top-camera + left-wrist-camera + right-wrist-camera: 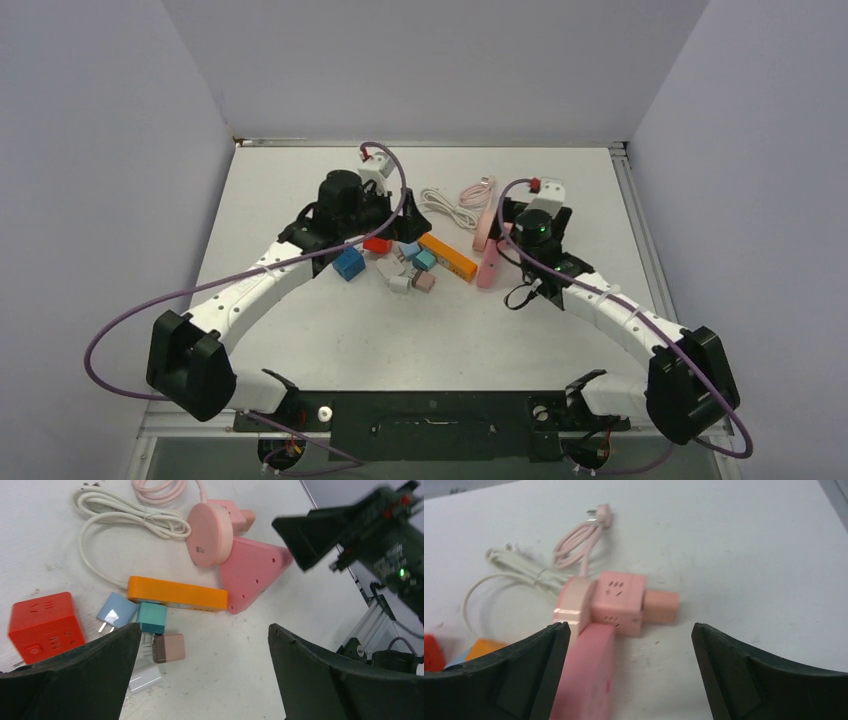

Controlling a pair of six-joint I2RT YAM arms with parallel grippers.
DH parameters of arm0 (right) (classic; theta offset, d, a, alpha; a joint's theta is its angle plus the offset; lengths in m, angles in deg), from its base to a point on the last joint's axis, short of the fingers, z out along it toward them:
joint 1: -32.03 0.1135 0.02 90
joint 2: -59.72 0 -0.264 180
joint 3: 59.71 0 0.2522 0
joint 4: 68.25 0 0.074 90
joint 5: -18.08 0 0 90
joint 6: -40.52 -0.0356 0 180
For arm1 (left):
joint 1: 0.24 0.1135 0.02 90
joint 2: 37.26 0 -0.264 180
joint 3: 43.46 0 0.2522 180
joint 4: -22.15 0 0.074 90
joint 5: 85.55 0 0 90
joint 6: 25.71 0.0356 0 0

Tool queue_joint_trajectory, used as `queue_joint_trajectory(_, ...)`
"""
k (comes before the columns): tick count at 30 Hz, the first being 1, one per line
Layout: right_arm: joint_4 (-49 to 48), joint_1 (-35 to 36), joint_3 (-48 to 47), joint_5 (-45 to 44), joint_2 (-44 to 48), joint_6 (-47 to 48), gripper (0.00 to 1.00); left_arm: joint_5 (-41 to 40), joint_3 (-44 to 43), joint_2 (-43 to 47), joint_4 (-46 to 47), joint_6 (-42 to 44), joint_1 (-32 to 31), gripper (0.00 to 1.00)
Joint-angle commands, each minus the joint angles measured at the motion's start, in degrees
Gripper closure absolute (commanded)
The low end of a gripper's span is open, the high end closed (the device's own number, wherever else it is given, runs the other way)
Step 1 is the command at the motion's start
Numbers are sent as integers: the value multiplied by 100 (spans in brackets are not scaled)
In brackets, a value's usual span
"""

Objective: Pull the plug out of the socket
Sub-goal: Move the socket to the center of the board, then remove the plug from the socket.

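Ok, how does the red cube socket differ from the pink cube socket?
The red cube socket is bright red; the pink cube socket is pale pink. The pink one has a peach plug sticking out of one side; the red one's visible faces hold none. The pink one sits against a round pink disc; the red one lies apart from its neighbours. Both are cubes with socket holes on their faces.

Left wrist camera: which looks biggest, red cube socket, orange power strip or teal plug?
1. Red cube socket, though it may just be nearer the camera.
2. Orange power strip, longer but thinner.
3. Teal plug, clearly smallest.
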State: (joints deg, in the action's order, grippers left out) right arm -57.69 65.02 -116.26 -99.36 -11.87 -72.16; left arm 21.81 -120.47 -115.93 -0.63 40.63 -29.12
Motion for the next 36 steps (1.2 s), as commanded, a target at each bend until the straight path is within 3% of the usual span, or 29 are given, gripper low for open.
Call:
queue_joint_trajectory(1, -139, -1504, -176, 1400, 158, -97, 1, -869, -118, 35, 91, 140, -770, 4)
queue_joint_trajectory(5, -543, -2420, 70, 2080, 202, -175, 0, -1245, -339, -297, 208, -106, -1413, 4)
queue_joint_trajectory(11, -916, -3527, 524, 3097, 385, -667, 7, -1628, -822, -1015, 676, -497, -2169, 4)
queue_joint_trajectory(21, -823, -3690, 1049, 2628, 1086, -790, 8, -2637, -2496, -2803, -126, 3, -2570, 4)
queue_joint_trajectory(28, -528, -3704, 1021, 2339, 1419, -908, 10, -2718, -3235, -3435, -512, 221, -2548, 1)
queue_joint_trajectory(36, -452, -3713, 996, 2306, 1315, -970, 10, -2398, -3476, -3759, -666, 33, -2526, 37)
